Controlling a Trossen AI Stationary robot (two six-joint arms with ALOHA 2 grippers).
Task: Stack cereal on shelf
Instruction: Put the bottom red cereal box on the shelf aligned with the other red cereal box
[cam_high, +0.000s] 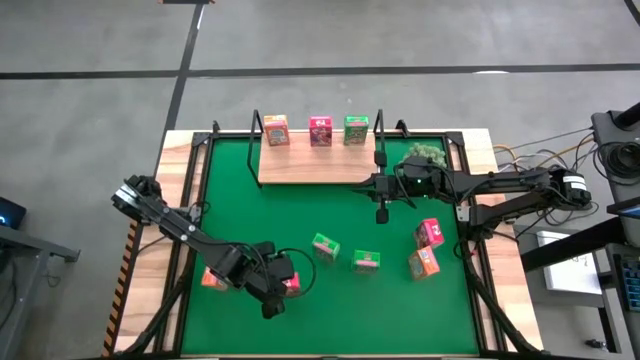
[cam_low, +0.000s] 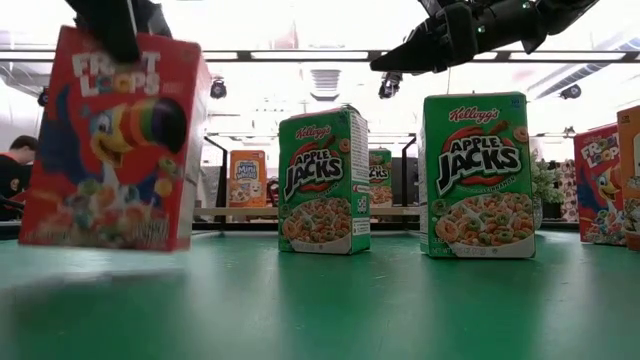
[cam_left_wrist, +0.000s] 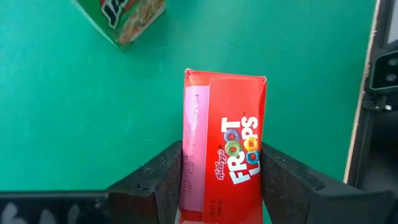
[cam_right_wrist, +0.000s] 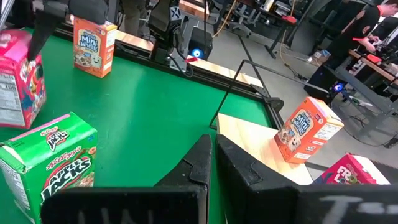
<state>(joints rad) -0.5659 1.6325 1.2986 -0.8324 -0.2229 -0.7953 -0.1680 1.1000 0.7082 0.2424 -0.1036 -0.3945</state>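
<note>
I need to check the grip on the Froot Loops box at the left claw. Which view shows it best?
The left wrist view: the Froot Loops box sits between both fingers of the left claw. The low view shows its front, the high view a pink sliver, the right wrist view its edge.

Wooden shelf (cam_high: 312, 166) upper centre: orange (cam_high: 276, 130), pink (cam_high: 320, 131) and green (cam_high: 356, 130) boxes in a row. Left pincer (cam_high: 283, 283) lower left, around a pink box (cam_high: 291, 282). Right pincer (cam_high: 381, 212) just below the shelf. Two green boxes (cam_high: 325, 246) (cam_high: 366, 262) lower centre on the green mat (cam_high: 300, 220).
</note>
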